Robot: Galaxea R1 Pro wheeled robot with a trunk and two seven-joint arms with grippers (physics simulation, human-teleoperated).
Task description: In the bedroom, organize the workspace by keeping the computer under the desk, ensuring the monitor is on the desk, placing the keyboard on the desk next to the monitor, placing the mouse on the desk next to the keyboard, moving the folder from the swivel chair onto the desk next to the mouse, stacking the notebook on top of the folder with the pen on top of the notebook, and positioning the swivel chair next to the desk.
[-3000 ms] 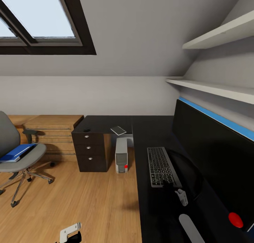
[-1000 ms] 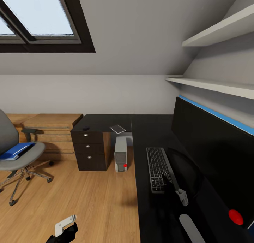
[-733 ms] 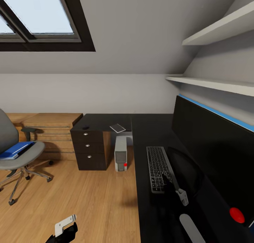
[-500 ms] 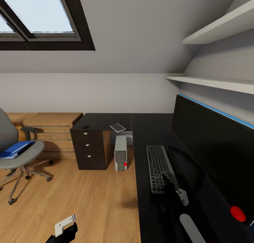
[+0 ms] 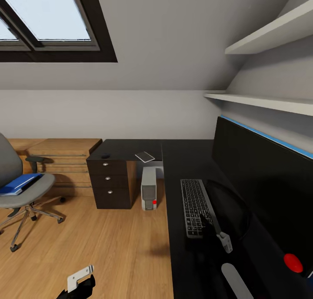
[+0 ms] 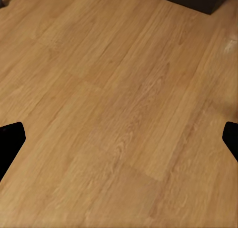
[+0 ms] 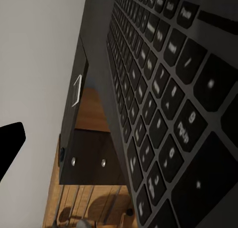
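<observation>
The floor (image 5: 108, 247) is light brown wood. The walls (image 5: 130, 112) are grey. A big window (image 5: 43, 16) sits in the slanted roof. Two white shelves (image 5: 269, 101) hang up high.

The left end effector (image 5: 79, 281) is black with a white plate; the right end effector (image 5: 208, 224) has black fingers on a white mount.

Slim grey-framed keyboard (image 5: 198, 207) lies on the long black L-shaped counter (image 5: 182, 160), left of the wide flat black monitor (image 5: 265, 190). Small light-grey tower computer (image 5: 148, 194) stands under the counter, right of its dark three-drawer unit (image 5: 111, 184). Flat blue folder (image 5: 17, 184) rests on the grey upholstered swivel chair (image 5: 24, 192), well left of the counter.
</observation>
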